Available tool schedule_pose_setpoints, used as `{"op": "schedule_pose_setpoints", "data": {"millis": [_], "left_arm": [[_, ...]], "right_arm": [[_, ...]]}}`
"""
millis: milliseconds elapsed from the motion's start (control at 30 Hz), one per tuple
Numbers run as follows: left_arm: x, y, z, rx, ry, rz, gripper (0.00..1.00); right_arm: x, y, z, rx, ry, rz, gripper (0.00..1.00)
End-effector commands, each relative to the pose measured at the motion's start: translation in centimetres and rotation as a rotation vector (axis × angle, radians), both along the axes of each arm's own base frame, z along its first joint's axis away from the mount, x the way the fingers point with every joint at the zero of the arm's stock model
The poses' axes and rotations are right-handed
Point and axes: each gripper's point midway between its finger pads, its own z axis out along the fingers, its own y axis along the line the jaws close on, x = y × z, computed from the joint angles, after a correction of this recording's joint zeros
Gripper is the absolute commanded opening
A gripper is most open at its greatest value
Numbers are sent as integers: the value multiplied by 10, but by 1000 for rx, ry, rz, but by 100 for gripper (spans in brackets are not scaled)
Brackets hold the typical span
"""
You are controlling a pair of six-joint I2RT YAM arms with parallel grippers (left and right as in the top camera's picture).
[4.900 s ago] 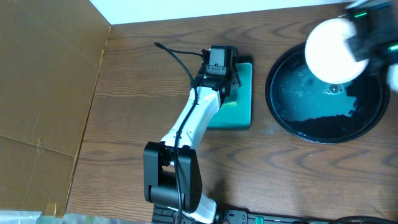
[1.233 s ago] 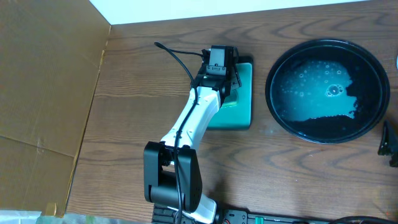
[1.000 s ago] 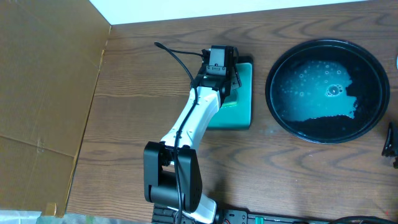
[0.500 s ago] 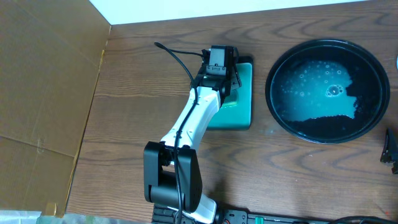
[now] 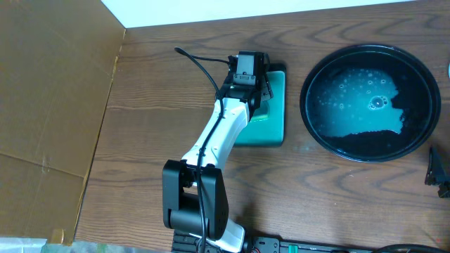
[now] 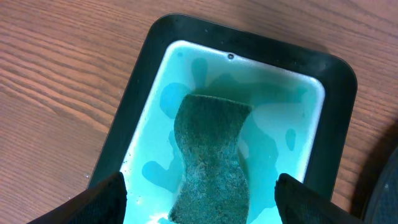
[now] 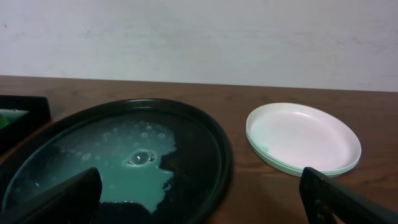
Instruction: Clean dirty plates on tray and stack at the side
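The round black tray (image 5: 304,105) lies at the right with only a blue-green soapy puddle in it and no plates on it. In the right wrist view the tray (image 7: 225,163) is at the left, and white plates (image 7: 303,138) sit stacked on the table to its right. My right gripper (image 7: 202,208) is open and empty, low in front of the tray's near rim, and shows only at the overhead view's right edge (image 5: 439,169). My left gripper (image 6: 208,205) is open over the teal dish, its fingers standing apart on either side of the sponge.
The rectangular teal dish (image 6: 155,87) with a black edge holds bluish liquid and a dark green sponge (image 6: 211,155). In the overhead view it is under my left arm (image 5: 218,133). A brown cardboard panel (image 5: 49,105) fills the left side.
Several seconds ago my right gripper held a white plate above the tray's far right. Now that plate is off the tray and the gripper has drawn back to the right edge. The left arm is unmoved.
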Motion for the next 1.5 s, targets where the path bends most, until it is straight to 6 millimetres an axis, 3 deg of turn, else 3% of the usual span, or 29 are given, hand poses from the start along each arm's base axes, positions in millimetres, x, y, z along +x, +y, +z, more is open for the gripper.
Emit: {"op": "schedule_pose_setpoints", "data": {"millis": [0, 1033, 1233, 1467], "left_arm": [[-1, 3, -1, 5, 4, 8, 77], [-2, 10, 0, 72, 17, -18, 77], [-29, 14, -7, 90, 130, -26, 77], [-56, 11, 7, 91, 130, -114, 77]], "right_arm": [[0, 0, 0, -16, -2, -2, 99], [0, 0, 0, -16, -3, -2, 99], [0, 0, 0, -16, -3, -2, 99], [0, 0, 0, -16, -3, -2, 99]]}}
